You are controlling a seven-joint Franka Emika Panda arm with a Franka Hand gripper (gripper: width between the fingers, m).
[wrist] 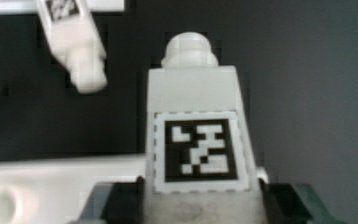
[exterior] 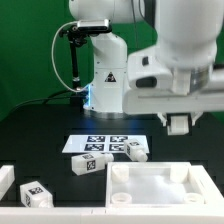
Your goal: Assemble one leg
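Nearest in the exterior view, a white tray (exterior: 150, 172) with raised rims lies on the black surface (exterior: 40, 140), toward that view's right. At the front left, a loose block (exterior: 33, 193) with a black-and-white tag lies well apart from it. Further back, a second block (exterior: 85, 165) sits at the near edge of the marker board (exterior: 100, 143), and a third block (exterior: 137, 150) sits at the board's right end. Beyond the tray, on the right, the tool (exterior: 180, 123) hangs over the surface. The wrist view shows it pinching the leg (wrist: 197, 120). The dark fingers (wrist: 108, 200) press both sides of the leg's lower end, the tag faces the camera, and a rounded peg (wrist: 190, 45) points away. Furthest back stands the arm's white base (exterior: 105, 85).
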